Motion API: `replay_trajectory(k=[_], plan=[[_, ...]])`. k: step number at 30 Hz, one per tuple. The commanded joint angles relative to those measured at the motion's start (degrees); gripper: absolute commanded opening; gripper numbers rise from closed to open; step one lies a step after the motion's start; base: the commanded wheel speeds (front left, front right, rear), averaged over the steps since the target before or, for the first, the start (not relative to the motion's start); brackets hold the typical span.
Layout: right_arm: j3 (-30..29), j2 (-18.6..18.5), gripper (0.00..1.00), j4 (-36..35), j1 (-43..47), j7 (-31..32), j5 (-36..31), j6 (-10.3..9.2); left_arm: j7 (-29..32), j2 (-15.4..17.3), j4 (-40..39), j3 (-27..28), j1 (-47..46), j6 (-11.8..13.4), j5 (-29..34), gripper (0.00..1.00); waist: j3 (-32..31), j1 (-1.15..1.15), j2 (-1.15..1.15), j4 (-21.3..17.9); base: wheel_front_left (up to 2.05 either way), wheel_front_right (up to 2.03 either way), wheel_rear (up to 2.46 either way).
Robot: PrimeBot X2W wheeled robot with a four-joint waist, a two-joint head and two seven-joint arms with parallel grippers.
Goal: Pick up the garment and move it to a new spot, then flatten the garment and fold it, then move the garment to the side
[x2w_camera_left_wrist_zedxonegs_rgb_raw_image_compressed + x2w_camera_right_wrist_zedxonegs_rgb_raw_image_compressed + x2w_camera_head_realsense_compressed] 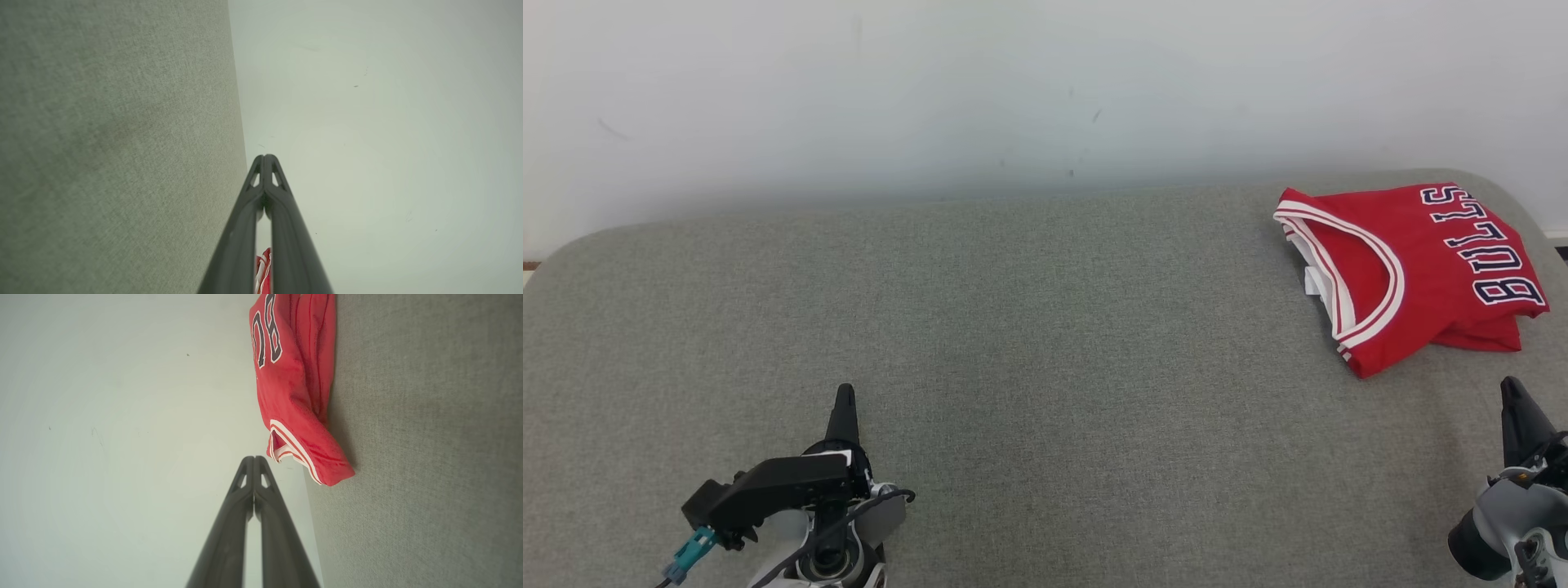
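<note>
A red basketball jersey with white trim and "BULLS" lettering lies folded at the far right of the grey fabric surface. In the right wrist view the jersey sits just beyond my fingertips, apart from them. My left gripper rests at the lower left, far from the jersey, fingers pressed together and empty; in its own view the tips meet. My right gripper stands at the lower right, just below the jersey, shut with nothing held, tips touching.
A pale wall rises behind the surface's rounded back edge. The wide grey stretch between the two grippers and left of the jersey is bare fabric.
</note>
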Motion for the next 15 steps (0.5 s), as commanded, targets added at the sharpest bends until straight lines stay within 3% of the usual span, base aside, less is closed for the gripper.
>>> replay_trajectory(k=[1, 15], plan=[[0.0, -0.2, 0.00, 0.1, 0.0, 0.1, 0.4, 0.02, 0.0, 0.3, 0.2, 0.0, -0.2, -0.1, -0.3, 0.00, 0.0, 0.00, 0.00, 0.0, 0.00, 0.00, 0.00], [0.0, -0.2, 0.00, 0.1, 0.0, 0.1, 0.5, 0.02, 0.0, 0.3, 0.2, 0.0, -0.2, -0.1, -0.3, 0.00, 0.0, 0.00, 0.00, 0.0, 0.00, 0.00, 0.00]])
